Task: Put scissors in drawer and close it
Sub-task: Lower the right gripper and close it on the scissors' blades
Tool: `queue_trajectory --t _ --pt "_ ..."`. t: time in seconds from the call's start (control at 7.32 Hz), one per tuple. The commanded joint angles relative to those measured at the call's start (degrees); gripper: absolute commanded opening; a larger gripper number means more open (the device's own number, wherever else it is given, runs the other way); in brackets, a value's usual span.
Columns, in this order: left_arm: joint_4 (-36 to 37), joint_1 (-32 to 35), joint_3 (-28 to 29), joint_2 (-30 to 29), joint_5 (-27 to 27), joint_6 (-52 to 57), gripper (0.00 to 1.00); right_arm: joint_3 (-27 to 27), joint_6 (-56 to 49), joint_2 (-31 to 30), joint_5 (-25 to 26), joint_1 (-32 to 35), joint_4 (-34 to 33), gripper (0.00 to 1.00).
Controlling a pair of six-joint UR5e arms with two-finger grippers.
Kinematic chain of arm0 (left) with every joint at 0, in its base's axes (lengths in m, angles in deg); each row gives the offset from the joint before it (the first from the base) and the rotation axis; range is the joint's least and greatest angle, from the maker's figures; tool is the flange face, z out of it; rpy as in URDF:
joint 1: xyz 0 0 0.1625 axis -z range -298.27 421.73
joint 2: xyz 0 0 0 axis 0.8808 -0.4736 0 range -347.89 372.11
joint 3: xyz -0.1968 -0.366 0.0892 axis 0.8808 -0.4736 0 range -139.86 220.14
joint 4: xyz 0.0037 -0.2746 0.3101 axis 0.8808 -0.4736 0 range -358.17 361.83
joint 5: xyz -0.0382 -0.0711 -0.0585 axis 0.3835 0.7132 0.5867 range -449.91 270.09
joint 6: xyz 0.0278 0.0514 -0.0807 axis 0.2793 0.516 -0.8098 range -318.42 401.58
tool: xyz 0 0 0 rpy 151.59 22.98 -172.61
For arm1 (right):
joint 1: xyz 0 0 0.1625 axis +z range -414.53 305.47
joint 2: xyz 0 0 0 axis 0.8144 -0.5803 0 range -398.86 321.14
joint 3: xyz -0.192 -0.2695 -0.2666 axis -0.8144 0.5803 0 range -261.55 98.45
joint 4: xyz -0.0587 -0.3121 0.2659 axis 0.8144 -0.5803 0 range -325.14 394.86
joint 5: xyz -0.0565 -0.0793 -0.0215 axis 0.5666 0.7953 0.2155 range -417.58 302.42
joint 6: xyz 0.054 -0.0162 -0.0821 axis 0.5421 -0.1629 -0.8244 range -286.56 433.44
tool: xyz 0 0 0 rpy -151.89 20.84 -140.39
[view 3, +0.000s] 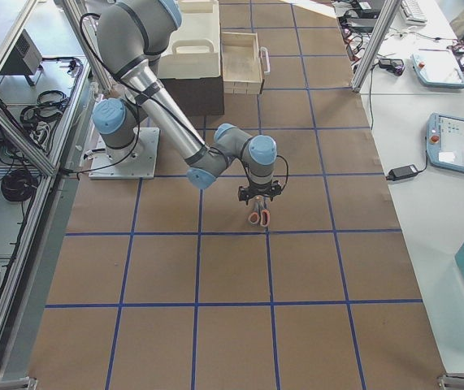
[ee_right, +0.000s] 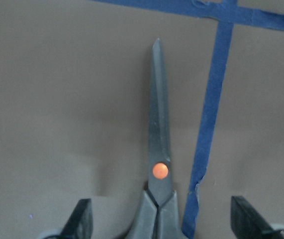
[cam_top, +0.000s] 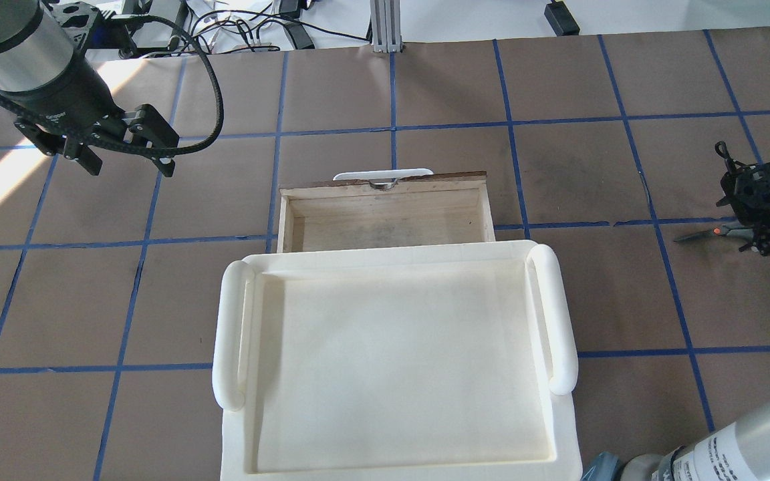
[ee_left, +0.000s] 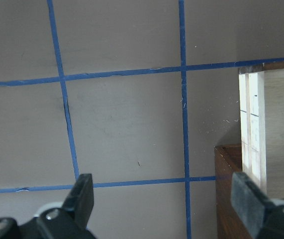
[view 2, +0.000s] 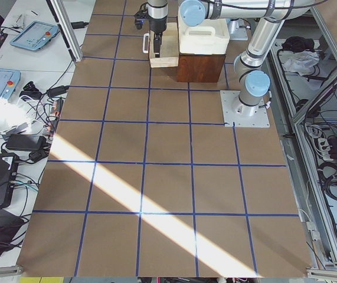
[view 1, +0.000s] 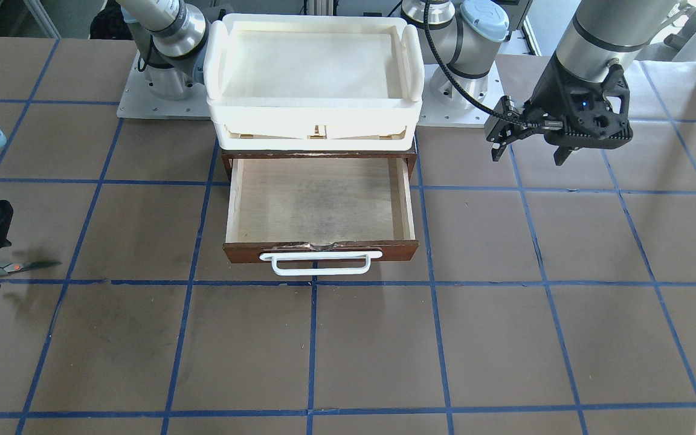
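Observation:
The scissors (ee_right: 159,149) lie on the brown table at my far right, with dark blades and an orange pivot. They also show in the overhead view (cam_top: 709,233) and the front view (view 1: 25,266). My right gripper (ee_right: 161,201) is open, its fingers straddling the handle end without touching it; it also shows overhead (cam_top: 749,230). The drawer (view 1: 324,199) is pulled open and empty, with pale plywood inside, a dark brown front and a white bar handle (view 1: 321,261). My left gripper (cam_top: 129,166) is open and empty, hovering beside the drawer's side (ee_left: 253,124).
A white plastic tray (view 1: 318,109) sits on top of the brown cabinet that holds the drawer, and hides the drawer's back part in the overhead view. Blue tape lines (view 1: 312,338) grid the table. Both arm bases (view 1: 161,78) stand behind the cabinet.

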Motion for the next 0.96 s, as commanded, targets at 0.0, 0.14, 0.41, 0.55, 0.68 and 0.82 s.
queue_trajectory --t 0.0,0.14,0.41,0.55,0.68,0.82 --pt "0.0 0.0 -0.1 0.1 0.0 0.0 1.0 0.2 0.1 0.5 0.5 0.0 -0.3 0.75" --pt "0.0 0.0 0.0 0.1 0.0 0.0 1.0 0.2 0.0 0.5 0.8 0.0 -0.3 0.66" --pt "0.0 0.0 0.0 0.1 0.0 0.0 1.0 0.5 -0.1 0.5 1.0 0.0 -0.5 0.5" --pt "0.0 0.0 0.0 0.1 0.0 0.0 1.0 0.5 0.0 0.5 1.1 0.0 -0.4 0.42" --pt "0.0 0.0 0.0 0.1 0.0 0.0 1.0 0.5 0.0 0.7 1.1 0.0 -0.3 0.38" --pt "0.0 0.0 0.0 0.1 0.0 0.0 1.0 0.5 0.0 0.6 1.1 0.0 -0.5 0.28"
